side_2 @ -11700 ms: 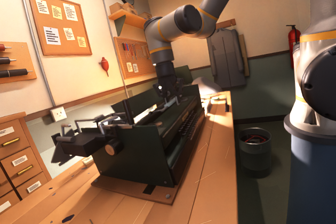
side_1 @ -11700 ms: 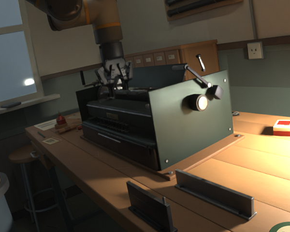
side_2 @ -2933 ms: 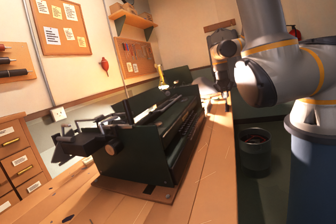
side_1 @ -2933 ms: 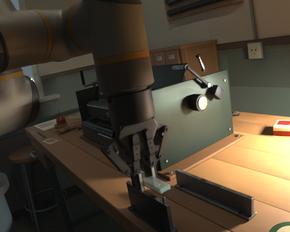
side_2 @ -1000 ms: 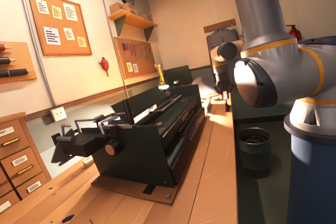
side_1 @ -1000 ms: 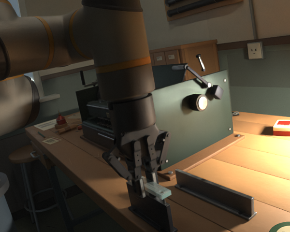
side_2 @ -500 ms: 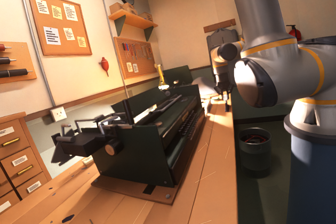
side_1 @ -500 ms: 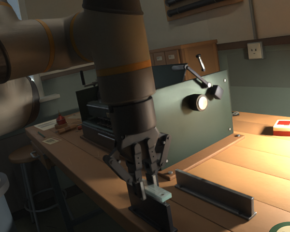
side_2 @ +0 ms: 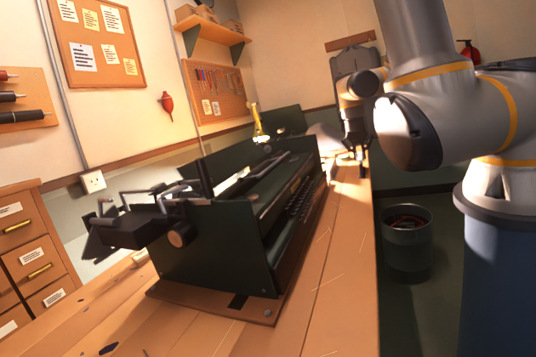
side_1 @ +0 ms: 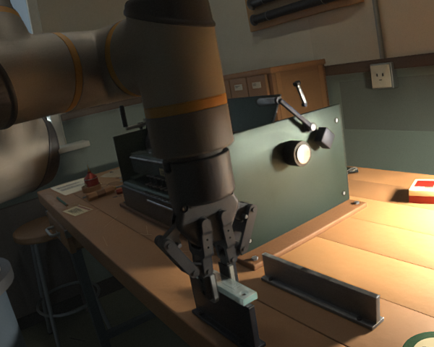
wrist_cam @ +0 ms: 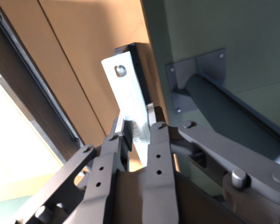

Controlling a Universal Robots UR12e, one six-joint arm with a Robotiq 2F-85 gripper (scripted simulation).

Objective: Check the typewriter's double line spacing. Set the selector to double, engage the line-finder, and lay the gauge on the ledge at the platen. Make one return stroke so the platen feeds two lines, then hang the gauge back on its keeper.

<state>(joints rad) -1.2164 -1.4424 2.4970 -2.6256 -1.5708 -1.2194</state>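
Note:
The pale gauge (side_1: 235,290) rests on top of its dark keeper stand (side_1: 228,319) at the bench's near edge, with the keeper's pin showing through the hole at the gauge's far end (wrist_cam: 121,70). My gripper (side_1: 220,284) stands straight above the keeper, and its fingers are closed on the near end of the gauge (wrist_cam: 133,113). The green typewriter (side_1: 284,164) stands behind and to the right, its platen knob (side_1: 299,153) and return lever (side_1: 296,115) facing this way. The selector and line-finder are hidden.
The bench's front edge runs just below the keeper, with open floor beyond. A grey metal rail (side_1: 320,289) lies on the bench right of the keeper. A red and white box (side_1: 428,190) sits far right. A stool (side_1: 41,231) and a bin (side_2: 406,241) stand on the floor.

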